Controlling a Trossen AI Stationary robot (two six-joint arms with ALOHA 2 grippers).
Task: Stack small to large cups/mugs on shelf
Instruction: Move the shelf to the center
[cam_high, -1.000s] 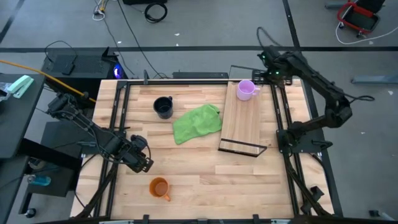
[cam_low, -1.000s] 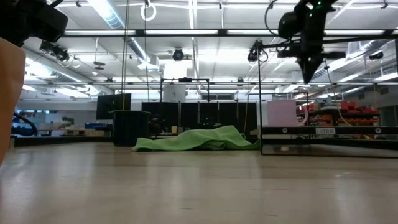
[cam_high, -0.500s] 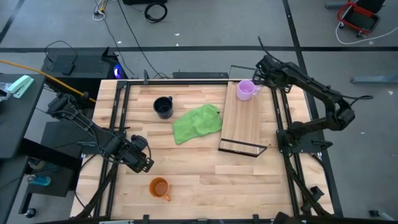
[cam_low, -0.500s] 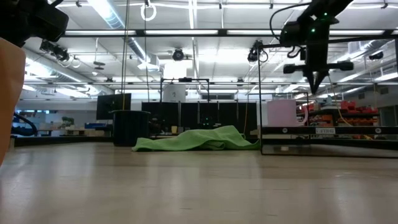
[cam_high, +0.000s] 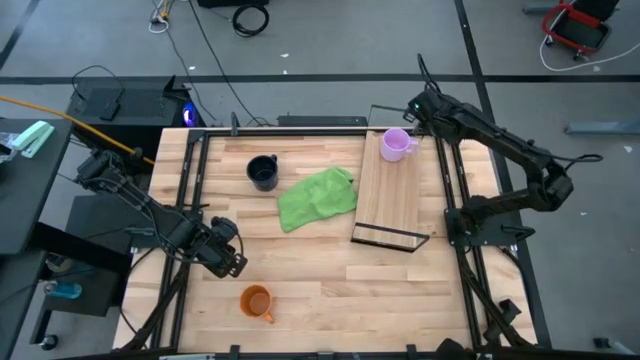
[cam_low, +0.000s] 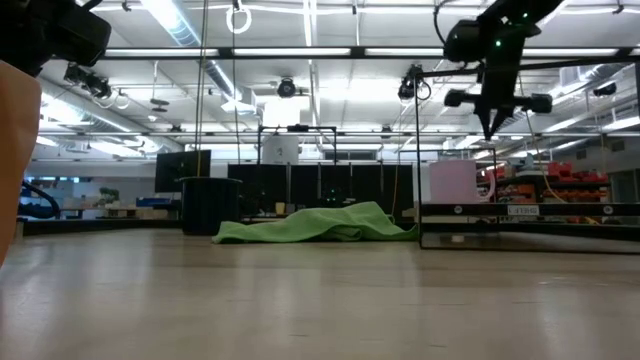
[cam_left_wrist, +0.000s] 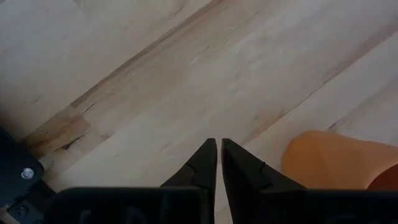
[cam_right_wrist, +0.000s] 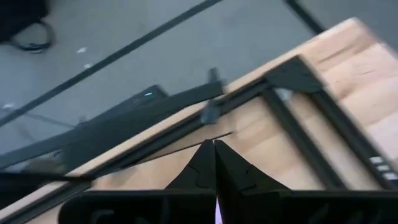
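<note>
Seen from above, my left tool (cam_high: 228, 262) hovers low at the lower left of the surface (cam_high: 330, 270), its fingers drawn to a thin slit and holding nothing. It is angled toward the orange mug (cam_high: 257, 301), which stands just below it near the bottom edge, likely my next pick. In the left wrist view that mug (cam_left_wrist: 339, 160) sits close beside the fingertips, not between them.

At upper centre-left the dark mug (cam_high: 263, 172) stands alone. Just to its right the green cloth (cam_high: 318, 197) lies crumpled, clear of the work.

Right of the cloth lies the shelf (cam_high: 390, 205), a long board with a black wire frame (cam_high: 390, 238) at its near end. The pale purple mug (cam_high: 396, 144) already stands at its far end, leaving room along the board for the others.

At the upper right my right tool (cam_high: 418, 106) hangs above the shelf's far corner, just past the purple mug, fingers pressed together and empty, apparently clear of its delivery.
</note>
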